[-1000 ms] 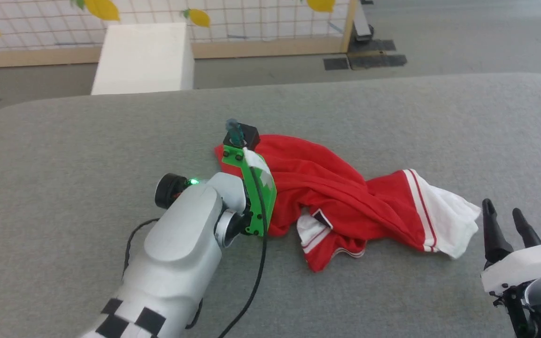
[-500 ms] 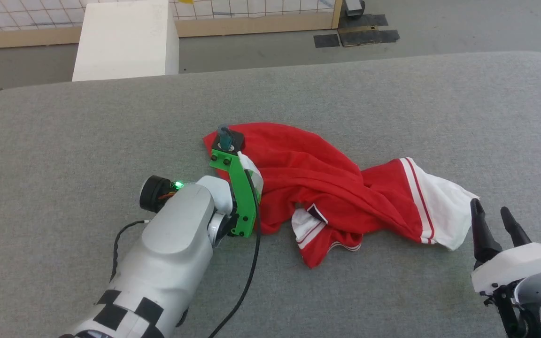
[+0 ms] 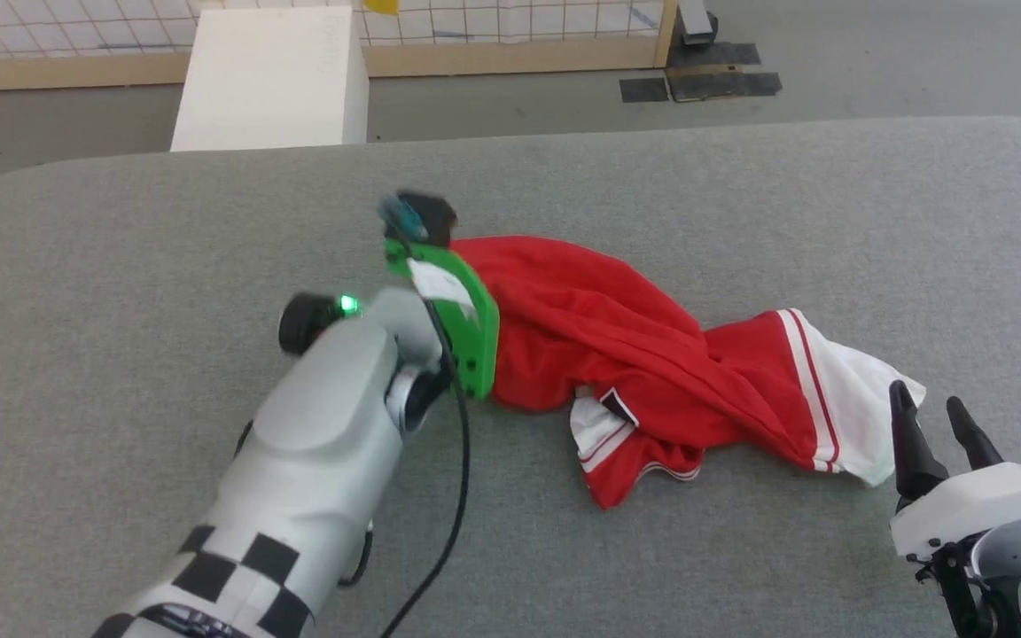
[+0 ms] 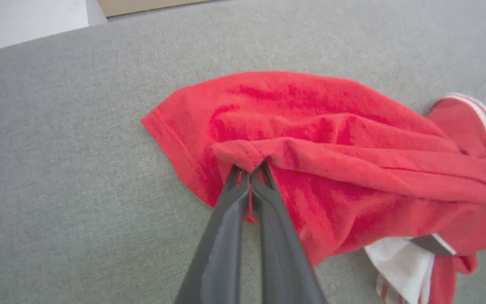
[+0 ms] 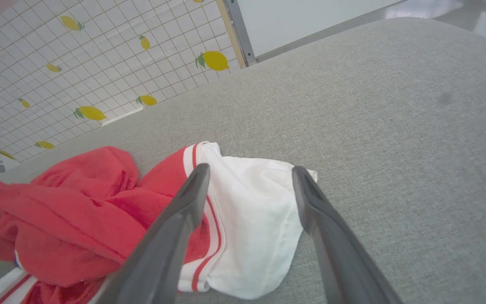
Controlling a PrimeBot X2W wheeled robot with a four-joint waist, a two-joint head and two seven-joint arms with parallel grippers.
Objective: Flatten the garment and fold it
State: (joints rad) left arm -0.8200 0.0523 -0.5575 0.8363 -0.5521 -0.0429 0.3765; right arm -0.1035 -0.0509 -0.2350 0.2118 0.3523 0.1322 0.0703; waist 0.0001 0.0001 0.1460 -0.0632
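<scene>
Beyond the far left corner of the grey worktop (image 3: 120,266), a white box (image 3: 271,75) on the floor. Left of centre, the left gripper (image 4: 249,169), fingers pressed together on a small raised fold of red cloth just inside the hem. On the pale wrist behind, a green bracket (image 3: 466,328). From there rightward, the garment (image 3: 617,354), crumpled and twisted on the worktop: red body bunched in long ridges, a striped trim piece tucked under at the front, a white sleeve (image 3: 856,416) with red-white bands at the right end. Low at the right, the right gripper (image 3: 925,399), fingers spread apart and holding nothing, tips close by the white cloth; contact impossible to tell.
</scene>
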